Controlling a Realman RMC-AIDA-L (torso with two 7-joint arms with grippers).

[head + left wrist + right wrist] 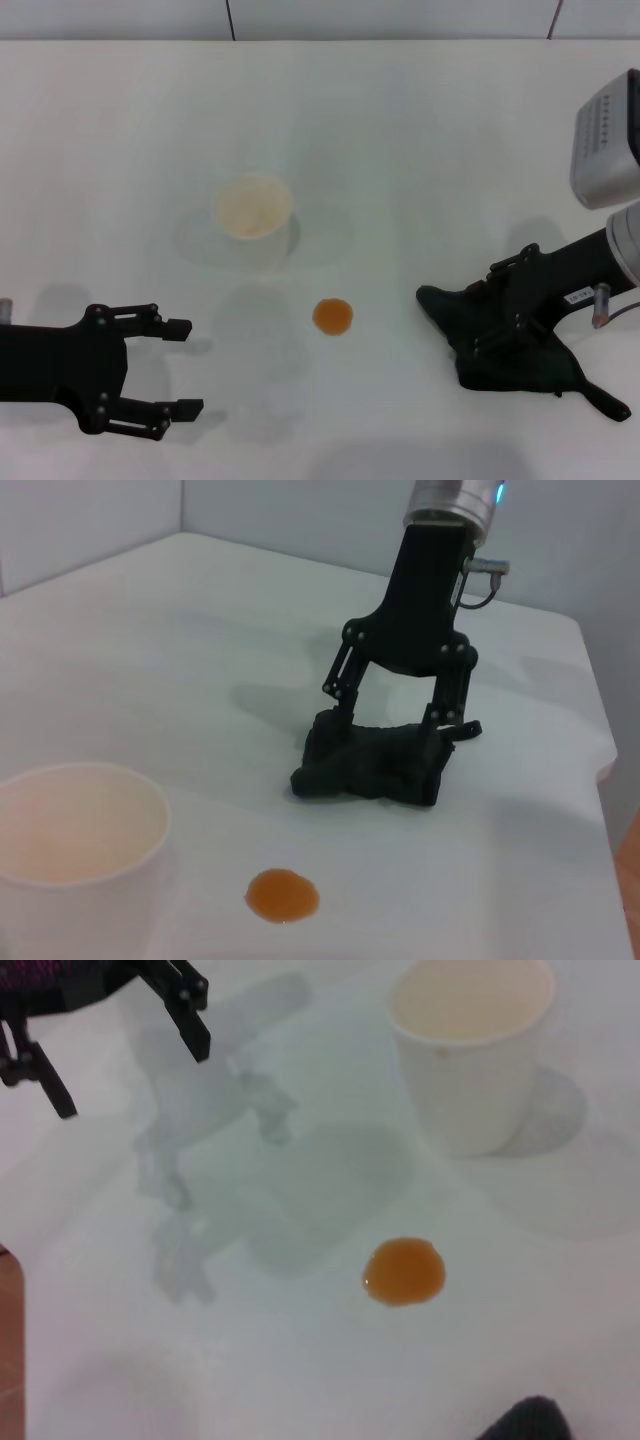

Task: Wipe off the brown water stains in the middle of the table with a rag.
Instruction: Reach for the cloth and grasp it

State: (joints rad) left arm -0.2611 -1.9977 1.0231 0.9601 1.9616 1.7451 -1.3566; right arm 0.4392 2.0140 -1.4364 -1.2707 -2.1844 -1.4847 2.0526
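The right gripper [400, 742] is open over the black rag [505, 345], a soft, limp cloth best held by its bunched middle so the thin tail trails; it lies on the white table [420, 140], right of the brown water stain [332, 316]. The paper cup [254, 207] stands beyond, leaving open room. The left gripper [180, 367] waits spread, nearer left

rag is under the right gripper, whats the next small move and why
Probably lower the right gripper and close it on the rag. The right gripper has its fingers open over the bunched cloth, the spot lies unwiped beside it, and the left gripper sits open, apart.
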